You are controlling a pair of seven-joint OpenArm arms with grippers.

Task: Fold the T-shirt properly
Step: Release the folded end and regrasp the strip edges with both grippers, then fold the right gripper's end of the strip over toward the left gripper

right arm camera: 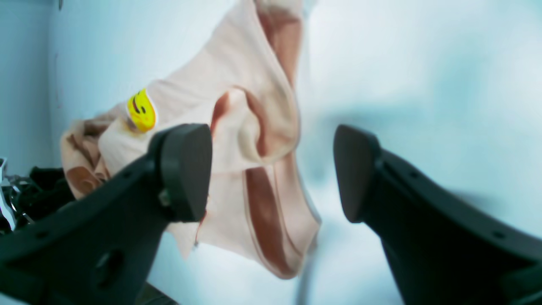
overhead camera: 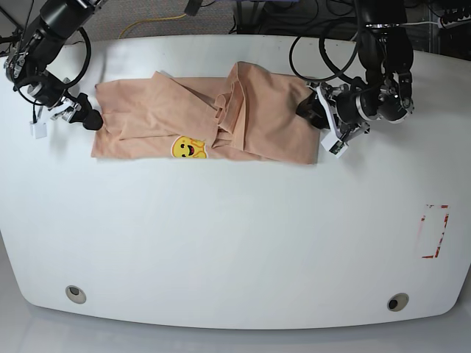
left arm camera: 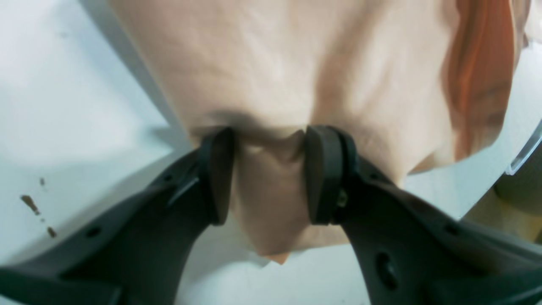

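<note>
The peach T-shirt (overhead camera: 243,118) lies crumpled and partly folded across the back of the white table (overhead camera: 235,235), with its yellow face emblem (overhead camera: 188,148) near its front edge. My left gripper (overhead camera: 307,110) is at the shirt's right edge. In the left wrist view the gripper (left arm camera: 269,135) is closed on a bunched fold of the T-shirt (left arm camera: 275,63), and a corner hangs between the pads. My right gripper (overhead camera: 92,119) is beside the shirt's left edge. In the right wrist view it (right arm camera: 271,169) is open and empty, with the T-shirt (right arm camera: 254,106) and emblem (right arm camera: 141,110) beyond it.
A red rectangular marking (overhead camera: 436,232) is on the table at the right. Two round holes (overhead camera: 75,294) (overhead camera: 397,302) sit near the front edge. Cables run along the back edge (overhead camera: 154,22). Small brown marks (left arm camera: 29,203) spot the table.
</note>
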